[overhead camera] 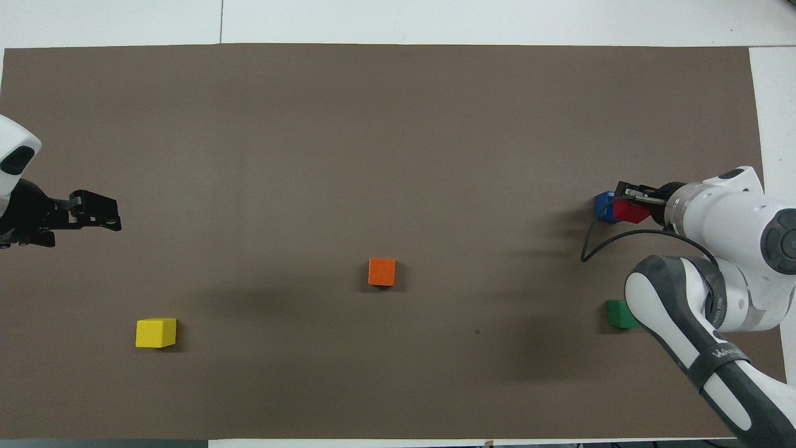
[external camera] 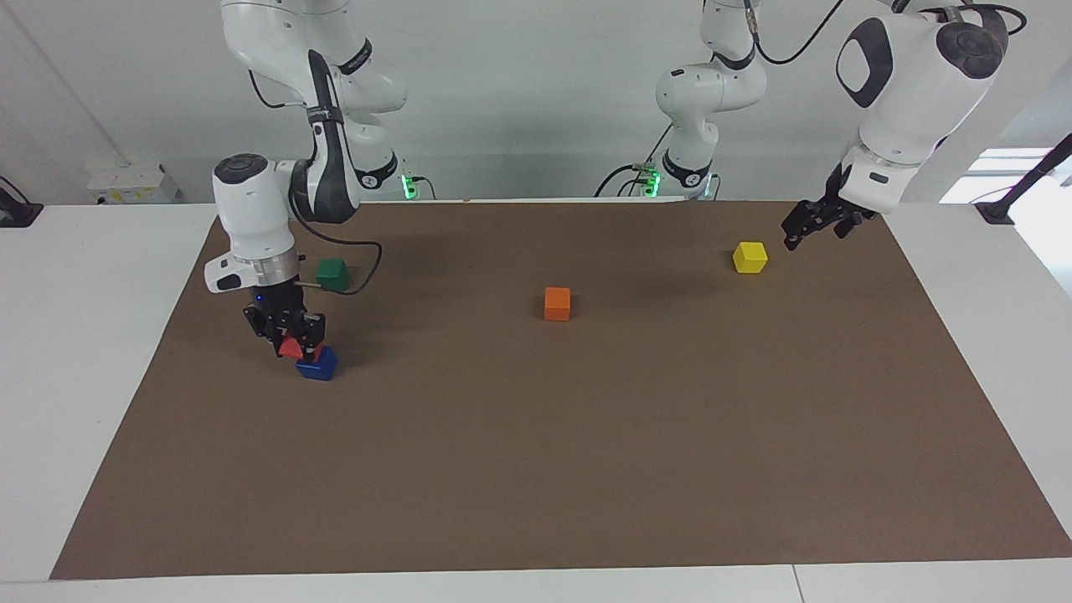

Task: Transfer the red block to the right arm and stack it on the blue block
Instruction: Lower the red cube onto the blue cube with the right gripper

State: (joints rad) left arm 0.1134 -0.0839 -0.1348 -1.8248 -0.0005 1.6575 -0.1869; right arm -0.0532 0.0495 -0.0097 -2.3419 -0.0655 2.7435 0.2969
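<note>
My right gripper (external camera: pixel 291 345) is shut on the red block (external camera: pixel 290 348) and holds it tilted, low over the blue block (external camera: pixel 319 366). The red block overlaps the blue block's edge on the side nearer to the robots; I cannot tell if they touch. In the overhead view the red block (overhead camera: pixel 632 212) sits in the right gripper (overhead camera: pixel 627 200), partly covering the blue block (overhead camera: pixel 601 205). My left gripper (external camera: pixel 802 229) waits in the air by the yellow cube, at the left arm's end of the mat; it also shows in the overhead view (overhead camera: pixel 99 214).
A dark green cube (external camera: pixel 332 272) lies nearer to the robots than the blue block, by the right arm. An orange cube (external camera: pixel 557 303) lies mid-mat. A yellow cube (external camera: pixel 749 257) lies toward the left arm's end. The brown mat (external camera: pixel 586 469) covers the table.
</note>
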